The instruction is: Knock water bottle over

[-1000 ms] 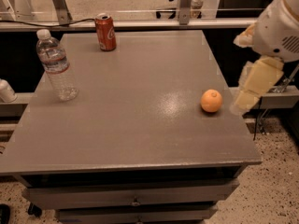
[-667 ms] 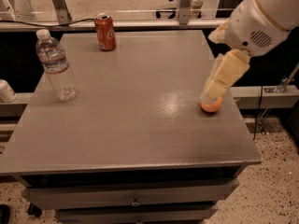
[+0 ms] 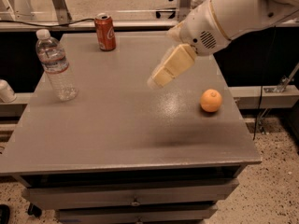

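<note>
Cream gripper point(image 3: 159, 80), empty but with no telling whether open or closed, had swung over the grey desk point(image 3: 117, 134) from right edge to middle, nearing the upright clear plastic water bottle point(image 3: 56, 66).

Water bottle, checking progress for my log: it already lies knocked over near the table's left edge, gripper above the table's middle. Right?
No. The camera view shows the water bottle standing upright near the table's left edge, not knocked over; the gripper is above the table's middle.
</note>
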### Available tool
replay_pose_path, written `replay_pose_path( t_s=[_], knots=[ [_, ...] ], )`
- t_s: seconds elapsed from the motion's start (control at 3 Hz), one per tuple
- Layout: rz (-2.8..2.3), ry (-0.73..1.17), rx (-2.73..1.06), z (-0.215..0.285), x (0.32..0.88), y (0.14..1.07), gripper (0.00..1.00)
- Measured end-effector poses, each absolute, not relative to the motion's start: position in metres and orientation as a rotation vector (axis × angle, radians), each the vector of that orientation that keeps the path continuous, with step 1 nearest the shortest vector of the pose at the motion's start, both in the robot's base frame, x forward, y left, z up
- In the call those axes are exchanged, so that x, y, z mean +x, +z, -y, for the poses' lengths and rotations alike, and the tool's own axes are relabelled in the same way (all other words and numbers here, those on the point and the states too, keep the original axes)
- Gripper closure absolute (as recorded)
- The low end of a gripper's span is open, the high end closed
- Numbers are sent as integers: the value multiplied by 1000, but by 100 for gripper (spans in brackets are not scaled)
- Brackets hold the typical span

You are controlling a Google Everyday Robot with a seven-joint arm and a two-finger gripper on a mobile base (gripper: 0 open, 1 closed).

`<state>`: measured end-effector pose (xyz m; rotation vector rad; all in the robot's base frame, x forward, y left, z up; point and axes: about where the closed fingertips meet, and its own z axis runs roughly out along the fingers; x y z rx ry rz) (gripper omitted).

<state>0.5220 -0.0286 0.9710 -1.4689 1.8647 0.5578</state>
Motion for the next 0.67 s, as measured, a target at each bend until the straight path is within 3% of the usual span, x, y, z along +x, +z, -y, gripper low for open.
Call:
replay_pose_path(
  t_s=[0.67],
  knots=[
    [-1812,565,-1444,23,525,967,0]
  ],
)
